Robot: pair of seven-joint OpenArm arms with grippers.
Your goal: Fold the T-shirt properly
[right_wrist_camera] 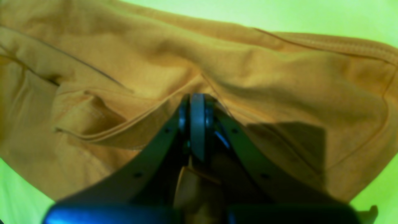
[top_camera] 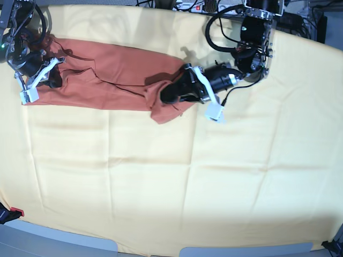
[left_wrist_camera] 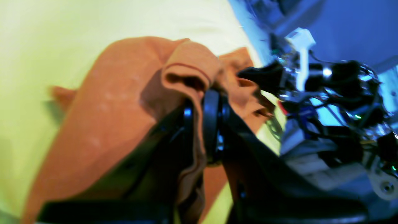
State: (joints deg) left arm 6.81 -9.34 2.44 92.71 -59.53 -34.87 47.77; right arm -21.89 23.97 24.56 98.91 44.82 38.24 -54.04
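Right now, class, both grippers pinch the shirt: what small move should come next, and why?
Probably draw the left gripper outward, away from the right gripper: both are shut on the rust-orange cotton T-shirt, which lies bunched and creased on the pale yellow cloth.

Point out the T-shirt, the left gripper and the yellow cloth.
T-shirt [top_camera: 107, 75]: base view, middle of its spread body.
Left gripper [top_camera: 169, 95]: base view, jaws' tips at shirt's end.
Yellow cloth [top_camera: 187, 182]: base view, bare middle area.

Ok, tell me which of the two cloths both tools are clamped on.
The T-shirt, the rust-orange one stretched out on top. The left tool and right tool pinch its opposite ends; the pale yellow cloth just lies flat beneath.
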